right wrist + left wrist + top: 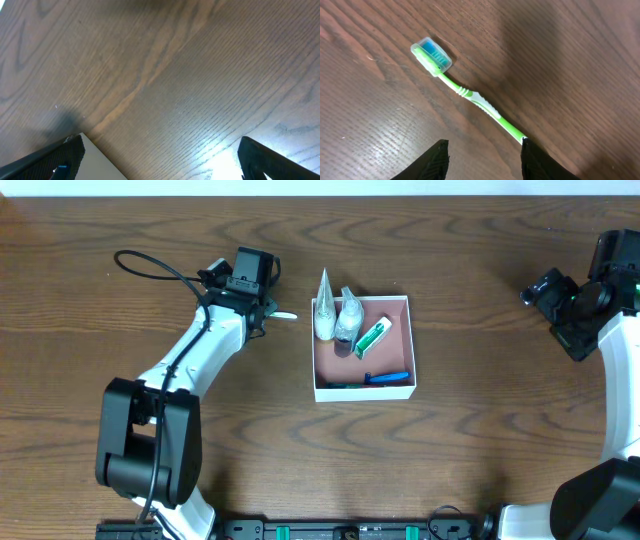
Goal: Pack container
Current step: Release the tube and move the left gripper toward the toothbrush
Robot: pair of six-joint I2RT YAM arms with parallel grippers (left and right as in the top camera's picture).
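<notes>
The toothbrush [470,95] lies flat on the table [580,60], left of the container [400,390]. The end of its green handle runs behind one dark finger [535,160] of the left claw [483,145] and is cut off there. A clear cap [432,54] covers the head, blurring the blue bristles. That claw is partly open, with only the handle's end at one finger. From overhead the wrist hides its fingers, and just the brush tip pokes out.

The container sits mid-table and holds a white tube [323,312], a clear bottle [348,320], a green tube [372,337] and a blue item [388,377] half hidden by the near wall. The green tube's print is too small to read.

The right claw [161,140] is released, wide apart over bare wood, well right of the container. A pale wedge [100,160] at the frame's bottom edge is cut off; I cannot tell what it is.
</notes>
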